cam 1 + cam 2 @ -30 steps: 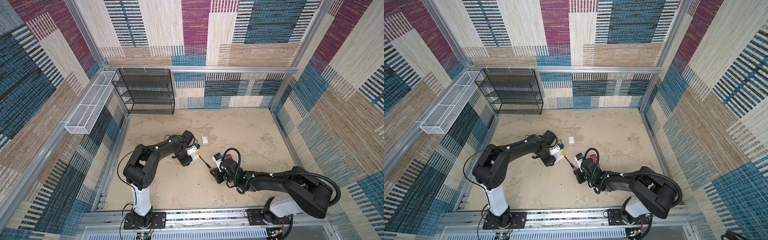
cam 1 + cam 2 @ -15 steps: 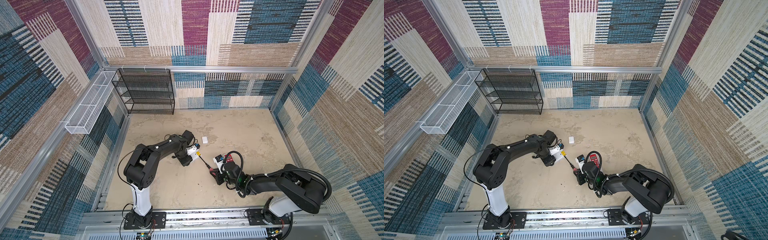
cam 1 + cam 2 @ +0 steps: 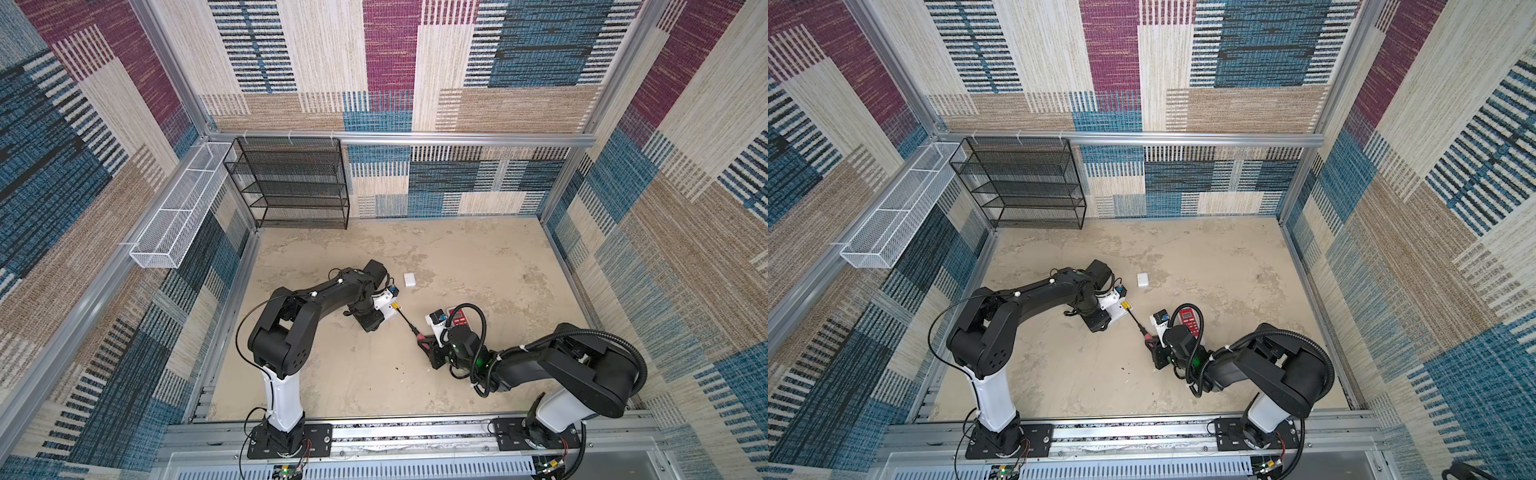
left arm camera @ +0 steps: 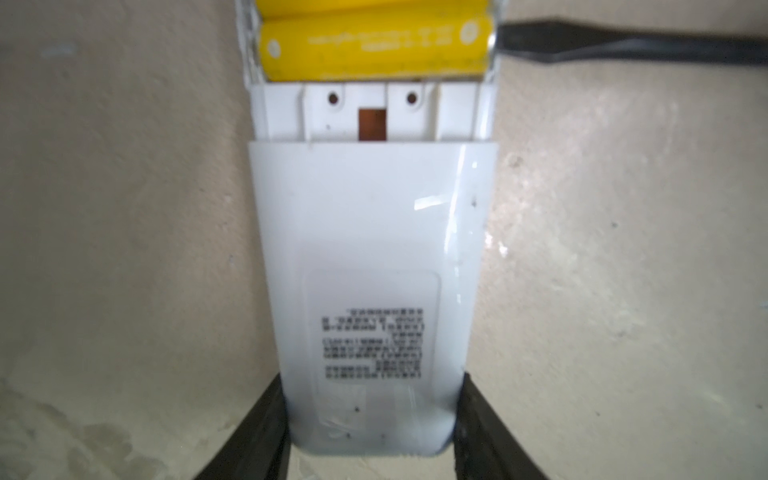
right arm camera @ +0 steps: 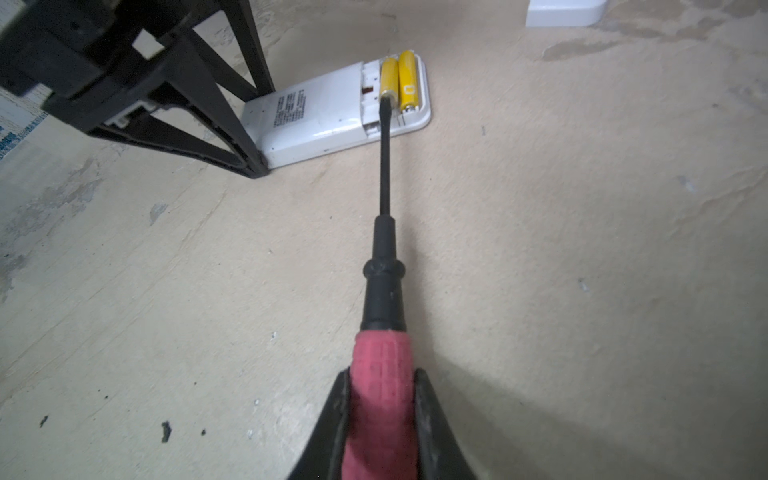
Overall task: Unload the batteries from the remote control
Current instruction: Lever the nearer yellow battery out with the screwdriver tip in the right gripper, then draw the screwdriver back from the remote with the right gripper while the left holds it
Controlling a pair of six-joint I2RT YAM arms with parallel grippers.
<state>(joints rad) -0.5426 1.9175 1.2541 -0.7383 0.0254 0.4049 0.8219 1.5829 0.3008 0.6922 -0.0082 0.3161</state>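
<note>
In both top views the left gripper (image 3: 375, 319) and right gripper (image 3: 428, 344) face each other, with the screwdriver (image 3: 409, 325) spanning the gap. Only these views show the red remote (image 3: 457, 319) beside the right arm. A white cover (image 3: 1143, 279) lies apart.

The left wrist view shows the jaws clamped on the white remote (image 4: 374, 249). Its open bay holds two yellow batteries (image 4: 374, 45).

The right wrist view shows the right jaws squeezing the screwdriver's red handle, its tip at the nearer battery's end.

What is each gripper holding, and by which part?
Right gripper holds the screwdriver by its red handle. Left gripper clamps the remote by its sides, at the end away from the batteries.
</note>
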